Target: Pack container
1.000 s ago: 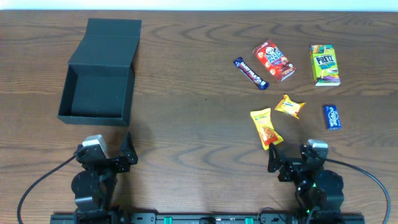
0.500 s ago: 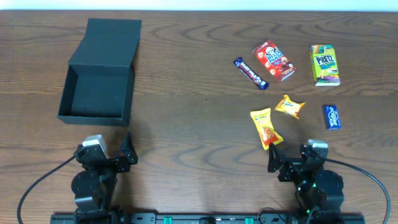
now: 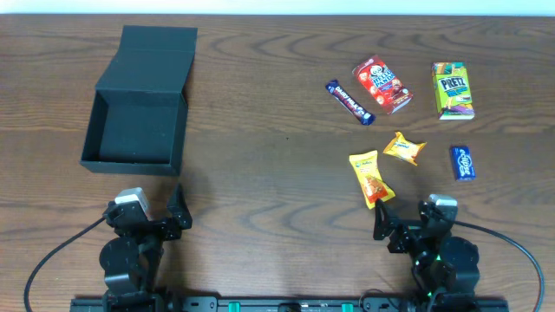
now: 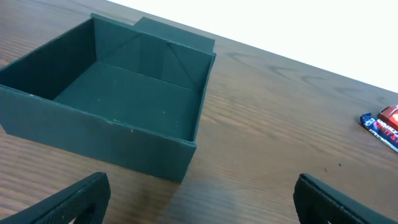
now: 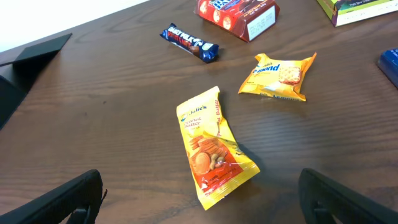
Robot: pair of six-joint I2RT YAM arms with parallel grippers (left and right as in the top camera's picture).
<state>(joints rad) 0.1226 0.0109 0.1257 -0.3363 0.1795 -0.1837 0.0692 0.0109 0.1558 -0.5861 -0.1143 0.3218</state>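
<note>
The container (image 3: pixel 132 164) sits left on the bench (image 3: pixel 260 173), top open, flap laid far, long way near-to-far. The left gripper (image 4: pixel 202 200) and right gripper (image 5: pixel 204 198) are wide open, empty.

wood table (image 3: pixel 260 173) | red snack box (image 3: pixel 381 86) | Pretz box (image 3: pixel 453 90) | chocolate bar (image 3: pixel 349 102) | small yellow packet (image 3: pixel 404 148) | long yellow-orange packet (image 3: pixel 370 179) | blue packet (image 3: pixel 462 162)
</note>
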